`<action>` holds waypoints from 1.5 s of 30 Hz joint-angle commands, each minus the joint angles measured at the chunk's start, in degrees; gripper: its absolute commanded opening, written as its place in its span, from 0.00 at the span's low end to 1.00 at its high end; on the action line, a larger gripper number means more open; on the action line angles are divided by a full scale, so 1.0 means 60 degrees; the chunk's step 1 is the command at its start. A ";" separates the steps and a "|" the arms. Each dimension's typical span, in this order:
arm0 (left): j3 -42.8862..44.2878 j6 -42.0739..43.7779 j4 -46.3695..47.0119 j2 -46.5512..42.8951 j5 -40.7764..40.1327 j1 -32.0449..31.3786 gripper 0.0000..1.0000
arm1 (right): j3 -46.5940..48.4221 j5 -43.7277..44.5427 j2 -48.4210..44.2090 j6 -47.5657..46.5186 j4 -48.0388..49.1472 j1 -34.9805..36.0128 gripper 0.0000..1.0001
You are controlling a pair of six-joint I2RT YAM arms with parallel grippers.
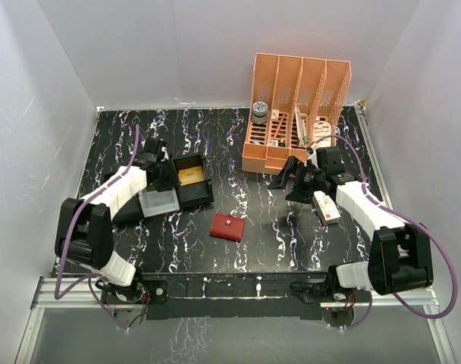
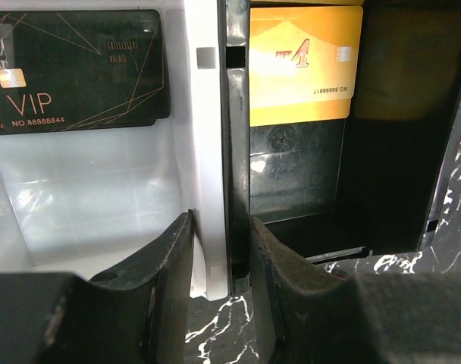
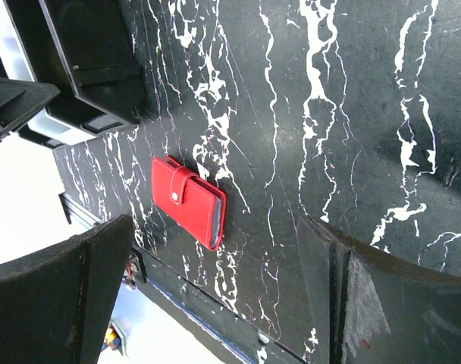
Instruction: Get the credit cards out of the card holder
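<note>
Tabletop [image 1: 291, 227], card holder [image 1: 227, 227] (closed); left pincer [image 2: 221, 220] — clamping tray [image 2: 236, 152]

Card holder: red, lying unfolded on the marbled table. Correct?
No. The card holder is folded shut, with its tab over the front, as the right wrist view shows. It is red and does lie on the marbled table.

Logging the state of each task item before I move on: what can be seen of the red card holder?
The card holder is a small, flat red wallet that looks like leather. It is folded shut, with its tab wrapped over one edge and fastened by a round snap button. It lies flat on the black marbled table, near the front edge and between the two arms. Only the table touches it, and no cards show from it.
</note>
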 commanded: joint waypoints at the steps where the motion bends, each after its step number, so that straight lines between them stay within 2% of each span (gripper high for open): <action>1: 0.0492 -0.0655 0.0063 0.0403 0.0878 -0.0578 0.22 | -0.0055 -0.0052 -0.0241 0.0000 0.0313 0.0163 0.88; 13: 0.1288 -0.2065 0.0050 0.1160 0.0417 -0.2302 0.22 | -0.0388 0.0221 -0.0321 0.0248 0.0309 0.0686 0.88; 24: 0.1907 -0.2857 0.0561 0.1938 0.0547 -0.3219 0.23 | -0.1189 0.0910 -0.0729 0.1160 0.0539 0.1176 0.89; 29: 0.2112 -0.2811 0.0409 0.2106 0.0515 -0.3413 0.32 | -0.1594 0.0542 -0.0916 0.1614 0.1264 0.1314 0.88; 35: 0.2434 -0.2375 -0.0298 0.1786 0.0243 -0.3407 0.56 | -0.1388 0.0661 -0.0813 0.1401 0.1270 0.1714 0.87; 38: 0.2491 -0.2167 -0.0570 0.1316 0.0048 -0.3409 0.63 | -0.1306 0.1097 -0.0760 0.1590 0.1433 0.2281 0.85; 42: 0.2326 -0.2007 -0.0779 0.0375 -0.0341 -0.3409 0.67 | -0.1273 0.1905 -0.0558 0.1867 0.1815 0.3372 0.81; 45: 0.1468 -0.2081 -0.0650 -0.0903 -0.0573 -0.3409 0.71 | -0.1177 0.2323 -0.0172 0.1829 0.2176 0.4055 0.72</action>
